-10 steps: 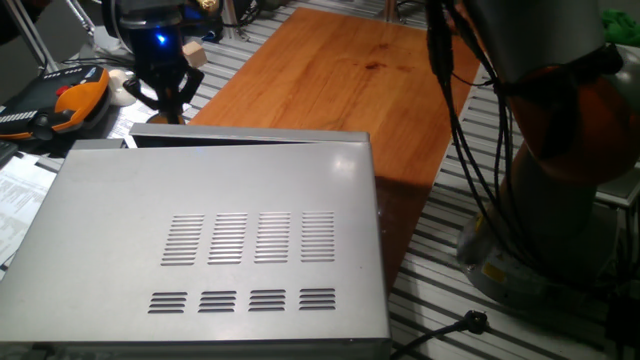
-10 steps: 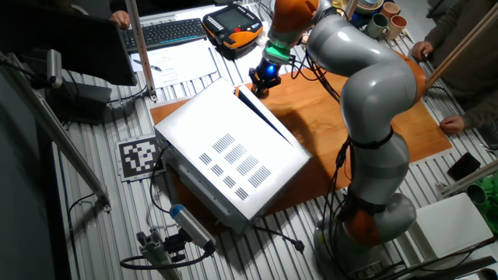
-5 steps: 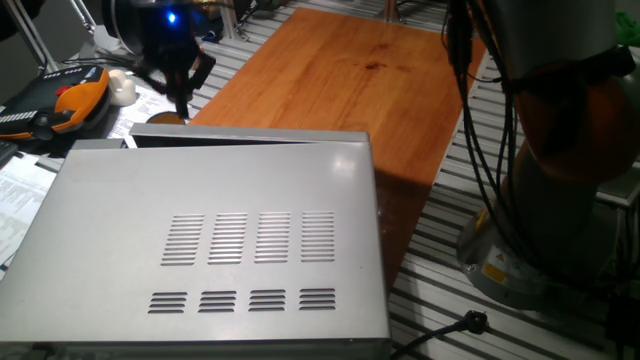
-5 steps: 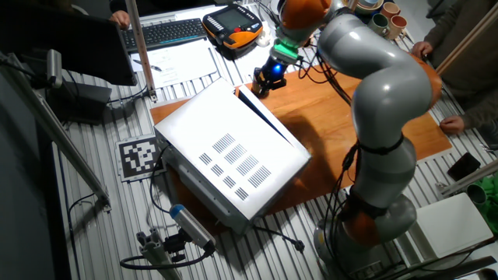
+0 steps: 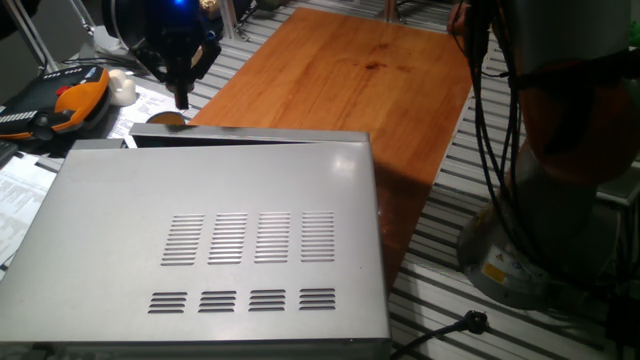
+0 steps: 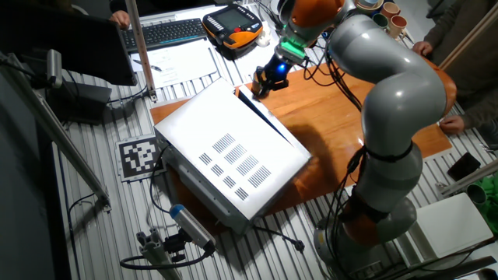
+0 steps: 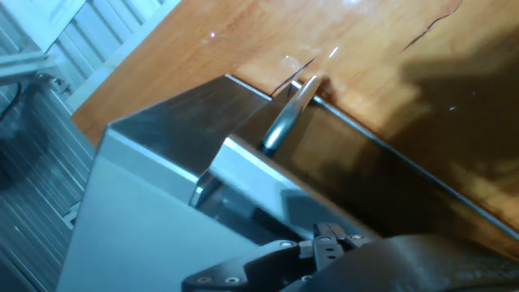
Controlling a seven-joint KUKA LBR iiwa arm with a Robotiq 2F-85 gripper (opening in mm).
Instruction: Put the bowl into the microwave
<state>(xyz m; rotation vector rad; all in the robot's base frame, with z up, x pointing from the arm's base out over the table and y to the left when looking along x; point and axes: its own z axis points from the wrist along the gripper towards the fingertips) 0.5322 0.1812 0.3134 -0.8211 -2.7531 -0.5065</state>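
Observation:
The microwave point(image 5: 220, 240) is a large silver box with vent slots on its top and fills the lower left of one fixed view; it also shows in the other fixed view point(image 6: 226, 155). Its door edge point(image 6: 263, 118) stands out at the far side, and the hand view shows the door handle point(image 7: 285, 120) over the wooden board. A tan sliver of the bowl point(image 5: 165, 120) shows just behind the microwave. My gripper point(image 5: 182, 92) hangs above the bowl, fingers pointing down, holding nothing. It also shows in the other fixed view point(image 6: 263, 79). Its fingers line up edge-on, so their gap is hidden.
A wooden board point(image 5: 350, 80) lies under and beyond the microwave. A white rounded lump point(image 5: 122, 88) and an orange teach pendant point(image 5: 65, 100) lie to the left. The arm's base point(image 5: 560, 220) and cables stand at the right. A keyboard point(image 6: 167, 31) and mugs point(image 6: 381, 19) sit at the back.
My gripper has turned about its axis and lifted slightly; its fingers now line up edge-on. The bowl and microwave have not moved.

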